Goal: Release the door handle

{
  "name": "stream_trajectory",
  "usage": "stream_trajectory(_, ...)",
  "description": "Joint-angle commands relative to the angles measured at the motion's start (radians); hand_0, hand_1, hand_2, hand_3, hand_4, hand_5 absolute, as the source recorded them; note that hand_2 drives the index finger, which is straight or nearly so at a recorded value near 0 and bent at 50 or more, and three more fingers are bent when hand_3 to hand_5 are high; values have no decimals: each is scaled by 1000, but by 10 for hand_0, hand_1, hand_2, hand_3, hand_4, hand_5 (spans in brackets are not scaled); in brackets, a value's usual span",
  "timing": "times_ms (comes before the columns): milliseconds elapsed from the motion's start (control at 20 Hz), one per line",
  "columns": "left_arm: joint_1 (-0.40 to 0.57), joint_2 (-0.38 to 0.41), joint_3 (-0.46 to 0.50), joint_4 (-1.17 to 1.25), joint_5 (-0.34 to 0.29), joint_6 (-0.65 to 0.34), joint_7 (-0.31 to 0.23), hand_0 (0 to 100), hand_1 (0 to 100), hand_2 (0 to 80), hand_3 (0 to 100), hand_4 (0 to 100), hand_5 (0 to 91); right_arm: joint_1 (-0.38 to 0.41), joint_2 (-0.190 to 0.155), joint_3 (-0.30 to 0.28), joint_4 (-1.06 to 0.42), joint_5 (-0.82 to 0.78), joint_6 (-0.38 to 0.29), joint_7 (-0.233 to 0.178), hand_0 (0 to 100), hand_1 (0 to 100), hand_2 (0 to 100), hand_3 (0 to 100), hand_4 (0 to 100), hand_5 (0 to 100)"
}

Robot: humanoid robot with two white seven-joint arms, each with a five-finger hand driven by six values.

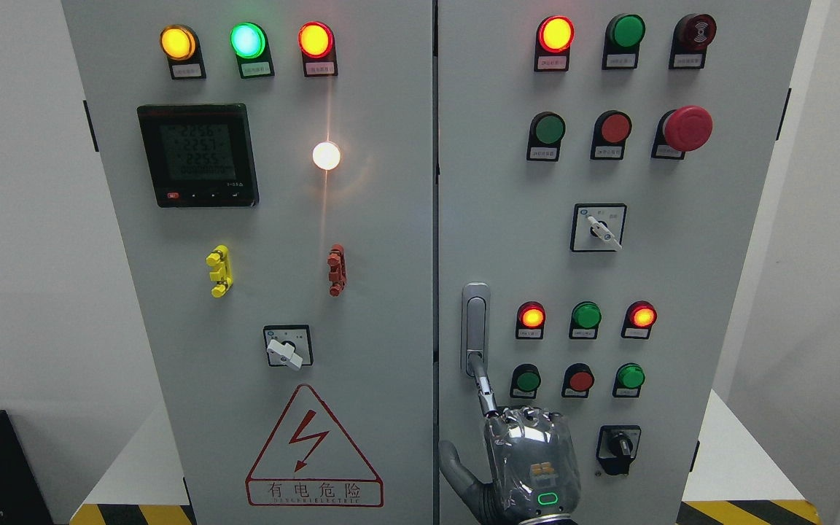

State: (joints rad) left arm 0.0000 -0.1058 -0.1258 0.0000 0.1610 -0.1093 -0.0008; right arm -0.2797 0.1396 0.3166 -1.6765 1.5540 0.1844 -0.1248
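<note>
Against grey cabinet (391, 292) w/ white walls, right hand (529, 459) fingertip touches door handle (475, 321), others curled.

bright, even light, sharp (white lamp (326, 155) flares)

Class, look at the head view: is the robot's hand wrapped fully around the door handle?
No. Only one extended finger of the hand reaches the lower end of the door handle.

right hand (529, 459) | index fingertip apparently touching door handle (475, 324) base | other fingers curled
</note>
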Motion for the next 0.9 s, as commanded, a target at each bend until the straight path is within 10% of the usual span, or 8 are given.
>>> stream_trajectory(0,-26,0,0,29,0,0,1,120,556,0,0,0,0,0,0,-1,35,0,0,-2,327,286,62,1000,1000,1000)
stream_trajectory(851,-26,0,0,29,0,0,1,120,556,0,0,0,0,2,0,-1,34,0,1,-4,328,285,63,1000,1000,1000)
